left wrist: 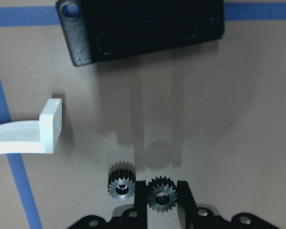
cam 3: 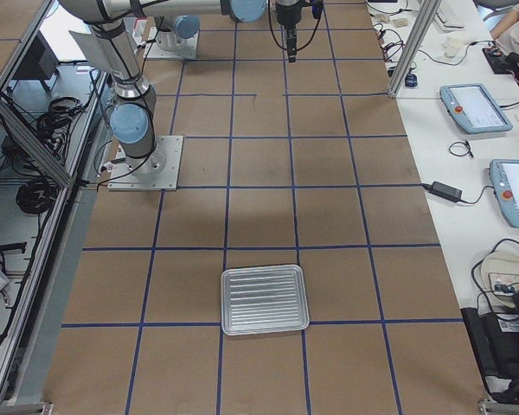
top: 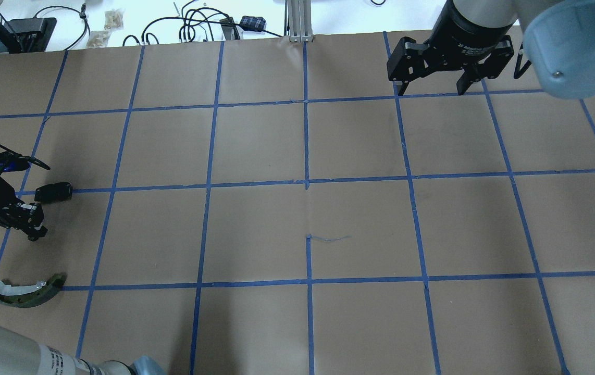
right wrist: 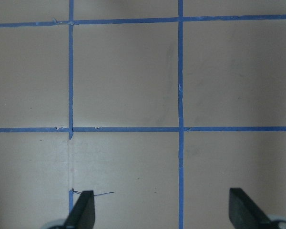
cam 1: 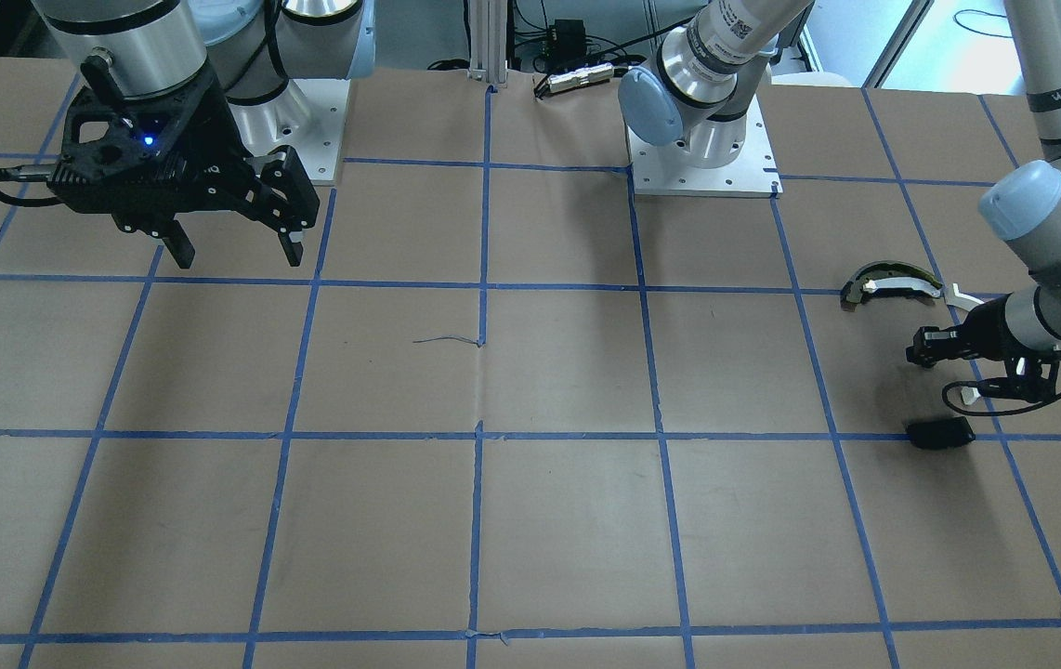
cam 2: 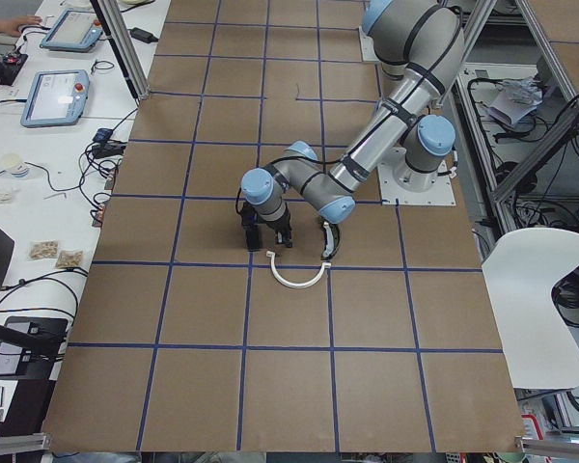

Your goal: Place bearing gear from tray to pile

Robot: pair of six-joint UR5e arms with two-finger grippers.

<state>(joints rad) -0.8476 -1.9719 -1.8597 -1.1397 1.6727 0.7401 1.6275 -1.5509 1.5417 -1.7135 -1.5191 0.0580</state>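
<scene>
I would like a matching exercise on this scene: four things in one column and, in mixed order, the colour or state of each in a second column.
Column one:
1. left tool
2. right tool
3. tray
4. loose gear

Column two:
A. silver, ribbed
B. open, holding nothing
C. shut on a bearing gear
D. lying flat beside the left tool

Pairs: 1-C, 2-B, 3-A, 4-D

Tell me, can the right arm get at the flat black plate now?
Probably not easily. The black plate lies far on the robot's left side, where the left gripper, shut on a gear, hangs close beside it; the right gripper hangs open far away.
</scene>
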